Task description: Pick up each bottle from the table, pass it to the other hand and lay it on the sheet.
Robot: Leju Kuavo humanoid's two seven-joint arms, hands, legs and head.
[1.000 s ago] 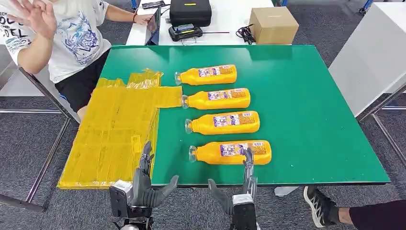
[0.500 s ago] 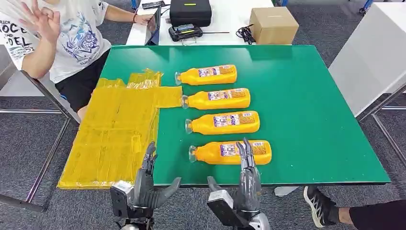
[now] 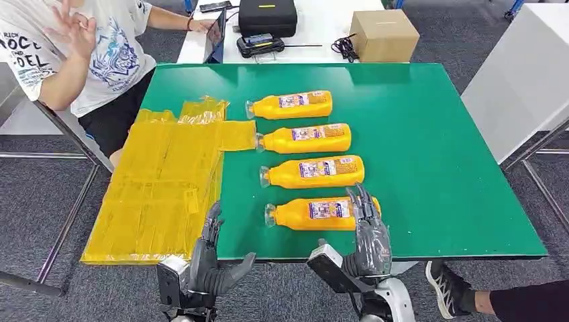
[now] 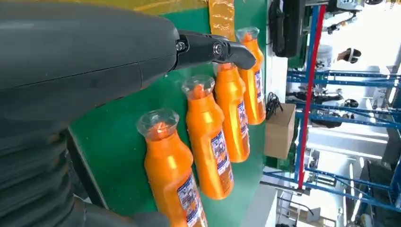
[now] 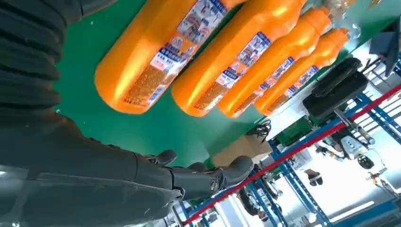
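Right hand [image 3: 368,231], low in the frame right of centre, has its fingers spread and extended over the base end of the nearest bottle [image 3: 322,213], holding nothing; whether the fingertips touch it I cannot tell. Left hand [image 3: 209,258], at the bottom left of centre, is likewise spread and empty, its fingers pointing up at the near edge of the green surface [image 3: 436,168] beside the yellow sheet [image 3: 161,181]. Four orange bottles lie on their sides in a column at the frame's centre, clear caps toward the left: the nearest one, then the second [image 3: 312,172], third [image 3: 303,139] and farthest [image 3: 289,105]. None lies on the sheet, which hangs over the surface's left edge. A person [image 3: 74,47] sits at the upper left with one hand raised.
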